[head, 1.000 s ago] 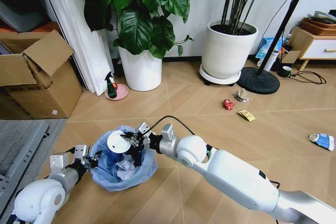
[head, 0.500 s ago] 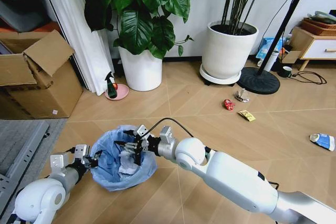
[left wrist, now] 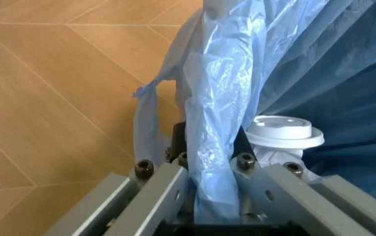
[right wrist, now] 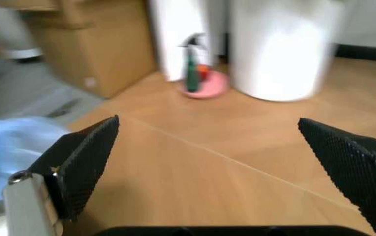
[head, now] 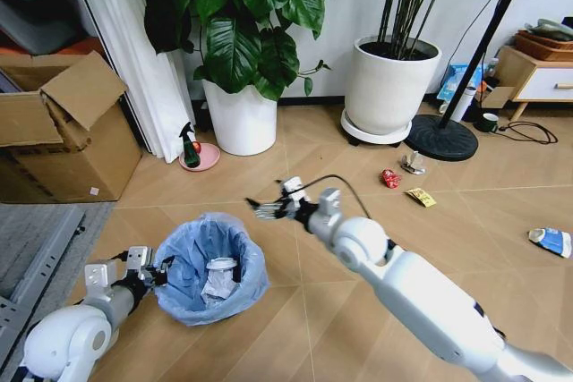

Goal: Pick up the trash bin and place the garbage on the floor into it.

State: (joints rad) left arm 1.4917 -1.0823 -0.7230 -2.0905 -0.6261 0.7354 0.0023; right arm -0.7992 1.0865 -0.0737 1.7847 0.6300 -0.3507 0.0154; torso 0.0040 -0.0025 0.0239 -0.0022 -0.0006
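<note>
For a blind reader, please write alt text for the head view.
The left gripper holds the rim of the trash bin, which has tissues and a white disc inside. The right gripper hangs open above the floor beyond the bin. More litter lies farther right.

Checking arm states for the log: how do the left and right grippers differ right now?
The left gripper is shut on the trash bin's bag-lined rim; the right gripper is open and holds nothing. The left sits low at the bin's side; the right hangs above bare floor just beyond the bin. Both are close to the bin.
</note>
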